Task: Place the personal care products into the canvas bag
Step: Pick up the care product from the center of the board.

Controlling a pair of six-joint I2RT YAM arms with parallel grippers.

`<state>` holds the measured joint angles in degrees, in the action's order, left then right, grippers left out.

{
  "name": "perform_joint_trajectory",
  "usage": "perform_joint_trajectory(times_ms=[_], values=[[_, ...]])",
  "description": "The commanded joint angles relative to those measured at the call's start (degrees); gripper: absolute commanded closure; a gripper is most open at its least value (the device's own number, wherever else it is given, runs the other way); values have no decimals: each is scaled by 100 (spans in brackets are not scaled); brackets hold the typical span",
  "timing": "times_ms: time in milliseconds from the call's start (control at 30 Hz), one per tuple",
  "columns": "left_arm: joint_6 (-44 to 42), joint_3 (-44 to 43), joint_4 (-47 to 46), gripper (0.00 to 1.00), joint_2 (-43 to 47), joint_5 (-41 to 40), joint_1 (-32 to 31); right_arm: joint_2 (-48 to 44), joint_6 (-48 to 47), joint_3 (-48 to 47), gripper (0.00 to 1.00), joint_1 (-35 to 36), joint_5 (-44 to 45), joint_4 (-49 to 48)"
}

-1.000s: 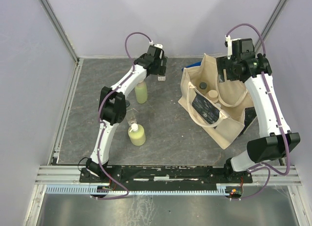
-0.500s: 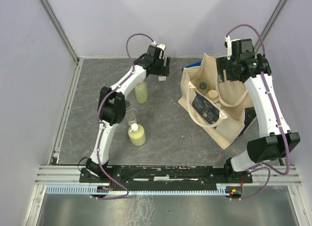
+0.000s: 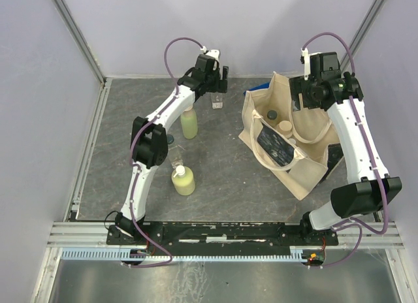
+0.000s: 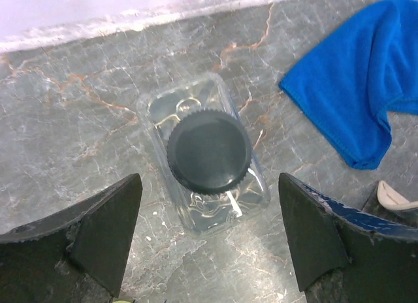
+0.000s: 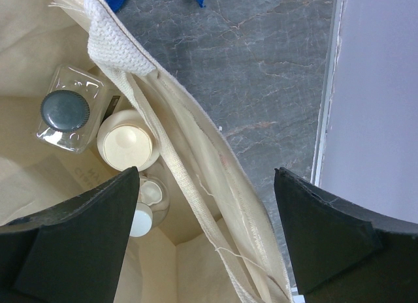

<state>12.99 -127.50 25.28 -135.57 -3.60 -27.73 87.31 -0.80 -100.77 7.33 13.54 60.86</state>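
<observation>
Left pincer spread wide over upright clear black-capped bottle on tabletop, not touching. Right pincer wide above canvas bag.

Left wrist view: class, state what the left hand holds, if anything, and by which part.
Nothing. The left hand is open above the black-capped clear bottle, straddling it without touching it.

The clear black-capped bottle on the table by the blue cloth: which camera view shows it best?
The left wrist view: the clear bottle fills the centre, seen from above, below the open left gripper. The top external view shows it small and far. The right wrist view does not show it.
</observation>
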Motion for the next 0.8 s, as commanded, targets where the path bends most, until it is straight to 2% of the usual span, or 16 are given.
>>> perform_joint_trajectory(times_ms=[0,133,467,600,767], values=[[143,-381,-455,9,-58,-485,17,-35,1,-36,8,-32,-5,-180],[142,-416,-641,12,-192,-550,13,-31,-8,-36,9,-30,21,-188],[70,-592,-572,25,-476,-489,14,-16,31,-39,9,-30,14,-158],[80,-583,-610,37,-499,-495,14,-4,53,-40,9,-30,-41,-179],[-18,-483,-616,59,-371,-451,18,-2,62,-40,8,-32,-124,-189]])
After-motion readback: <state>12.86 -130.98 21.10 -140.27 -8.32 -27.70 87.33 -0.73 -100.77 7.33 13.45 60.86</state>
